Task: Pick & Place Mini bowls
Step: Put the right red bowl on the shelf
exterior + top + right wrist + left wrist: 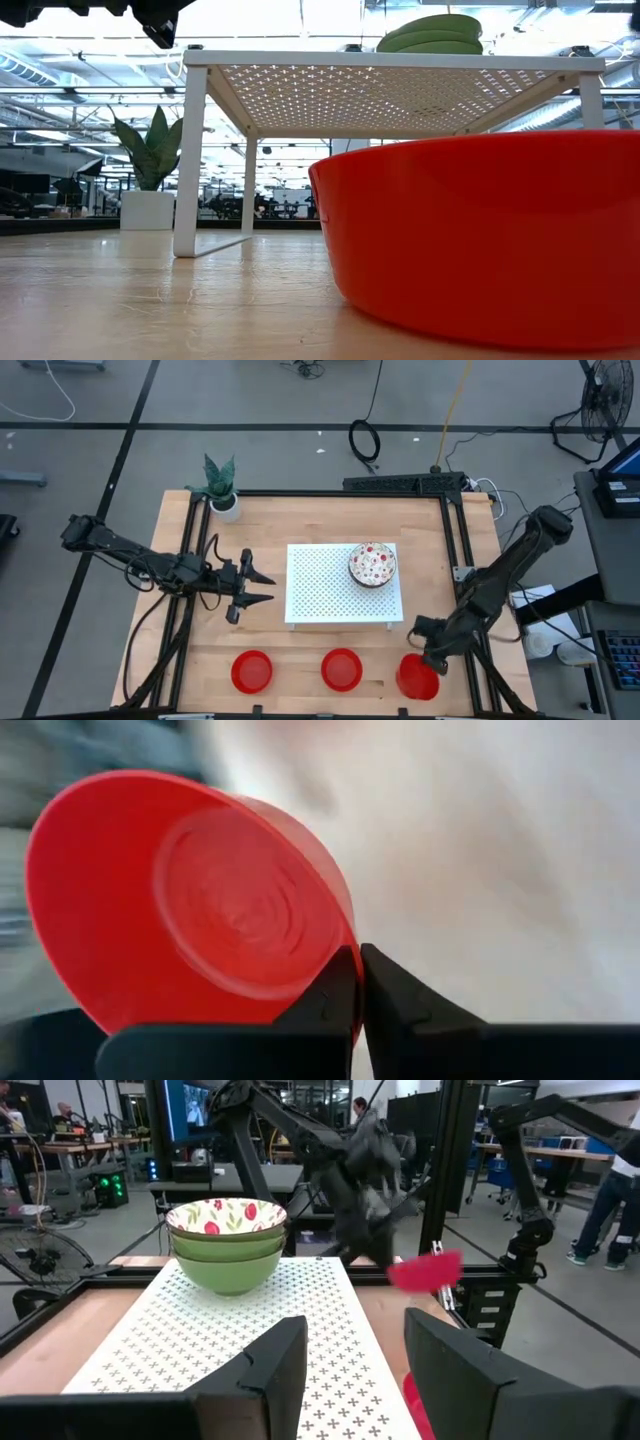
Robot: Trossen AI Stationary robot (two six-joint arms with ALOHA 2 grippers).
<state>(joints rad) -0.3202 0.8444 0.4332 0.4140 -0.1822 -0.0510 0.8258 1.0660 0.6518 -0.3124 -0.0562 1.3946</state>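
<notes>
Near the wooden table's (330,640) right corner, your right gripper (358,982) had clamped a red bowl's (190,900) rim; your left gripper (258,587) waited, jaws apart, empty.

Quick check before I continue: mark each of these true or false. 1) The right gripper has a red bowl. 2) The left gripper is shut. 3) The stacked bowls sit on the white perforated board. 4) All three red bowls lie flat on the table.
1) True: the right gripper is clamped on the rim of a red bowl.
2) False: the left gripper is open, holding nothing.
3) True: the stacked bowls sit on the white perforated board.
4) False: the right one is lifted and tilted.
</notes>
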